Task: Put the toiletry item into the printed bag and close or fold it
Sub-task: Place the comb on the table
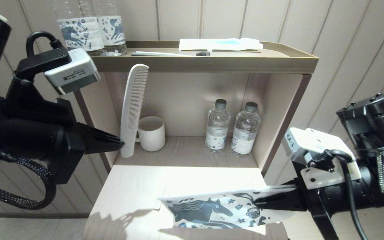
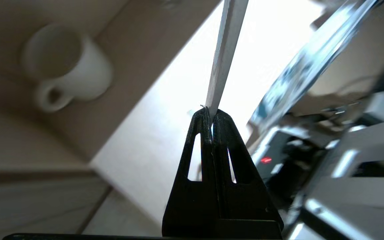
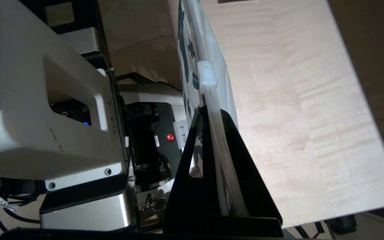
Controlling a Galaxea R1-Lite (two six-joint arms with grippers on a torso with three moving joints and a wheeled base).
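1. The left gripper (image 1: 120,144) is seen at 9 o'clock in the head view, its fingers pressed together on the lower end of the comb (image 1: 132,110).
2. The comb is held nearly upright in front of the open shelf, teeth uppermost, with its top end just below the top tray (image 1: 208,63); in the left wrist view the comb (image 2: 225,56) rises edge-on from the clamped fingertips (image 2: 202,117).
3. The right gripper (image 1: 257,201) is seen at 4 o'clock, its fingers clamped on the right-hand end of the printed bag (image 1: 218,211).
4. The bag is held flat above the front of the pale table surface (image 1: 138,190), at 6 o'clock, horse print facing up; the comb is well apart from it, outside it.
5. In the right wrist view the bag (image 3: 192,56) runs edge-on from the closed fingers, with a clear zip slider (image 3: 207,73) on its strip.
6. A white cup (image 1: 151,133) stands on the shelf just beside the comb, and two small bottles (image 1: 232,128) stand at 3 o'clock from it.
7. On the top tray a toothbrush (image 1: 170,53), a flat packet (image 1: 220,44) and two printed bottles (image 1: 92,31) are seen.
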